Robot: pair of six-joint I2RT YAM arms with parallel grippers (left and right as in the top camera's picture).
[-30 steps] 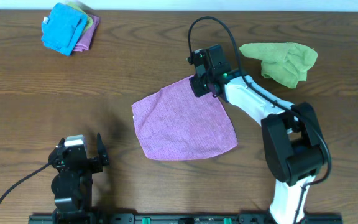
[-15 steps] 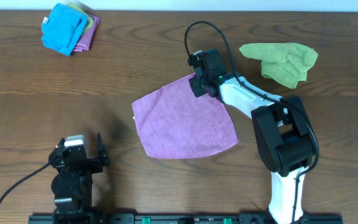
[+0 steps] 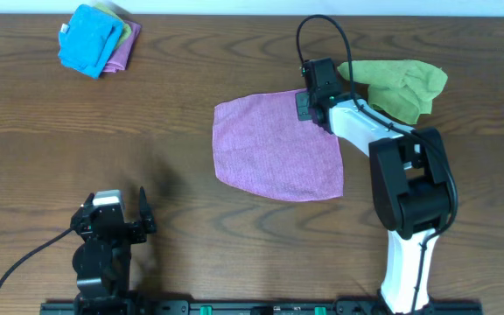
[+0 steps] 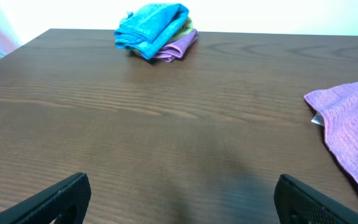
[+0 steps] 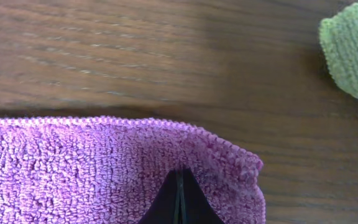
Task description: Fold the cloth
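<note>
Cloth (image 3: 274,144) lies flat at mid-table, its far right corner clamped in the clenched right gripper (image 5: 179,193), left gripper (image 4: 179,196) parked spread apart; risk judged: the corner pinch may slip mid-fold, or the arm may snag the nearby green cloth (image 3: 396,86).

Wood table (image 3: 147,131): cloth (image 3: 274,144) spread flat, green cloth (image 3: 405,87) crumpled, folded stack (image 3: 90,39).

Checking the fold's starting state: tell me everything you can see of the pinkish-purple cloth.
The cloth is a pinkish-purple, nubby microfibre square lying flat and unfolded on the wooden table. A small white tag shows at its left edge. The right gripper is shut on its far right corner, beside the green cloth but not touching it.
</note>
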